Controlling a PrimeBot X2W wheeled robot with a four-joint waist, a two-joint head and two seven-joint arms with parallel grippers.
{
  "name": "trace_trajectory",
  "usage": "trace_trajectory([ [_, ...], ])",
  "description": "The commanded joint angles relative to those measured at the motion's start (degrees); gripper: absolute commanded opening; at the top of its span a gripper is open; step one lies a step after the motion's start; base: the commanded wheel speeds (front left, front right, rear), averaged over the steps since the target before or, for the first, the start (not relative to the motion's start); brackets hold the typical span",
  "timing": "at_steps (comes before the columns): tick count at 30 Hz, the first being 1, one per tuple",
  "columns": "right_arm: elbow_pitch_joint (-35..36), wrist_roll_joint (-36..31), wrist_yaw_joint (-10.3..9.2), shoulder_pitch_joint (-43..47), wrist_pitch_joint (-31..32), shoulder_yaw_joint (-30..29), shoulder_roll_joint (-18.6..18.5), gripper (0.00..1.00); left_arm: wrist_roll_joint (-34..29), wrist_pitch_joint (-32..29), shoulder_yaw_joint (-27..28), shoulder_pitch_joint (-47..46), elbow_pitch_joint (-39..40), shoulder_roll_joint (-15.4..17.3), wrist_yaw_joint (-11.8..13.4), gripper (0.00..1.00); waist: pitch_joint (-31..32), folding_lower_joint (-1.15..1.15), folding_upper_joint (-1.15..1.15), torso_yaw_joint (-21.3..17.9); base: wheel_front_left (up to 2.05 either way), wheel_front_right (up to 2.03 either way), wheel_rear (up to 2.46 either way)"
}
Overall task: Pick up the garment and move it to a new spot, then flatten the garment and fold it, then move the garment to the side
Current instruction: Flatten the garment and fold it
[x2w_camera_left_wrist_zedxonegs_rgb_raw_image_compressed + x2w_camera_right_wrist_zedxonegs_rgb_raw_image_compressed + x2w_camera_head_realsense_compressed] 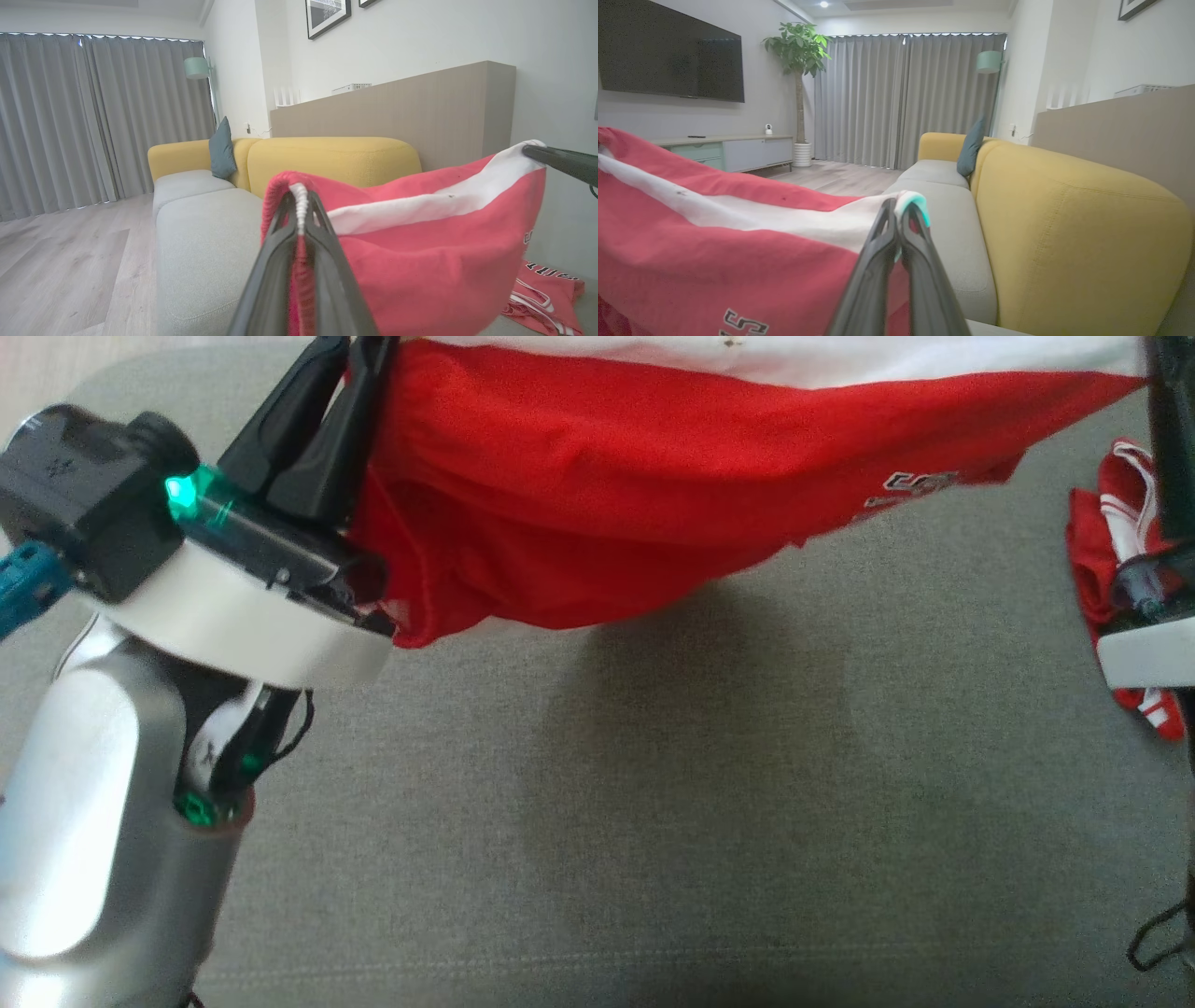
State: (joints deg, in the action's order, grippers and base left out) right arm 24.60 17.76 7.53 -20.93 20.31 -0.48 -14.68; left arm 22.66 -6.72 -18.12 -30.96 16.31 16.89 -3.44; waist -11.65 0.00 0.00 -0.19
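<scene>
garment (607,495) is hanging stretched across the frame's top, above the sofa seat (653,803) | your left gripper (359,355) is clamping its upper-left end | your right gripper (899,210) is pinching its upper-right end

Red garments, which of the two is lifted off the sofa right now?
The red garment with the broad white band, stretched between the left gripper and the right gripper. The other garment lies folded on the grey seat.

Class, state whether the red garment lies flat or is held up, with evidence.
Held up: the red garment sags between left pincer and right pincer, both shut on its edge, above the sofa seat.
</scene>
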Motion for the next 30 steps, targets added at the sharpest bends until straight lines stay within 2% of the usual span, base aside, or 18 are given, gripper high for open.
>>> trace_trajectory([
  [1,1.65,0.75,-0.04,-2.41,0.47,0.77,-0.06,0.0,0.0,-0.01,2.35,-3.36,1.0,1.48,0.16,0.0,-0.44,0.0,0.0,-0.05,0.0,0.0,0.0],
  [4,-0.34,2.06,-0.04,-4.96,0.69,1.43,-0.19,0.0,0.95,0.65,2.0,-5.75,-1.91,0.61,-0.43,0.0,-2.18,0.0,0.0,-0.15,0.0,0.0,0.0],
  [8,-6.9,4.07,-0.04,-12.53,-0.49,3.35,-1.28,0.0,1.91,3.03,1.35,-12.78,-9.77,-0.63,-1.88,0.0,-5.03,0.0,0.0,-0.24,0.0,0.0,0.0],
  [9,-11.71,4.86,-0.04,-18.14,-1.53,4.79,-1.76,0.0,2.3,4.94,0.98,-17.73,-15.39,-1.4,-2.57,0.0,-6.22,0.0,0.0,-0.43,0.0,0.0,0.0],
  [10,-11.71,4.86,-0.04,-18.14,-1.53,4.79,-1.76,0.0,2.3,4.94,0.98,-17.73,-15.39,-1.4,-2.57,0.0,-6.22,0.0,0.0,-0.43,0.0,0.0,0.0],
  [12,-20.64,5.94,-0.04,-27.82,-4.9,7.21,-1.84,0.0,2.14,9.32,0.33,-25.61,-24.87,-2.48,-3.27,0.0,-7.21,0.0,0.0,-0.78,0.0,0.0,0.0],
  [18,-38.04,6.9,-0.04,-43.9,-15.58,12.74,0.63,0.0,1.98,19.06,-1.45,-38.17,-42.95,-3.97,-3.9,0.0,-7.14,0.0,0.0,-2.31,0.0,0.0,0.0],
  [19,-38.04,6.9,-0.04,-43.9,-15.58,12.74,0.63,0.0,1.98,19.06,-1.45,-38.17,-42.95,-3.97,-3.9,0.0,-7.14,0.0,0.0,-2.31,0.0,0.0,0.0],
  [24,-49.18,9.38,-0.04,-48.12,-21.32,18.9,3.13,0.0,4.46,21.24,-5.8,-41.28,-52.54,-4.51,-4.01,0.0,-8.63,0.0,0.0,-3.39,0.0,0.0,0.0],
  [30,-58.0,14.19,-0.04,-41.7,-25.73,24.53,5.06,0.0,10.89,21.67,-8.89,-35.74,-59.9,-5.19,-4.03,0.0,-11.7,0.0,0.0,-3.84,0.0,0.0,0.0],
])
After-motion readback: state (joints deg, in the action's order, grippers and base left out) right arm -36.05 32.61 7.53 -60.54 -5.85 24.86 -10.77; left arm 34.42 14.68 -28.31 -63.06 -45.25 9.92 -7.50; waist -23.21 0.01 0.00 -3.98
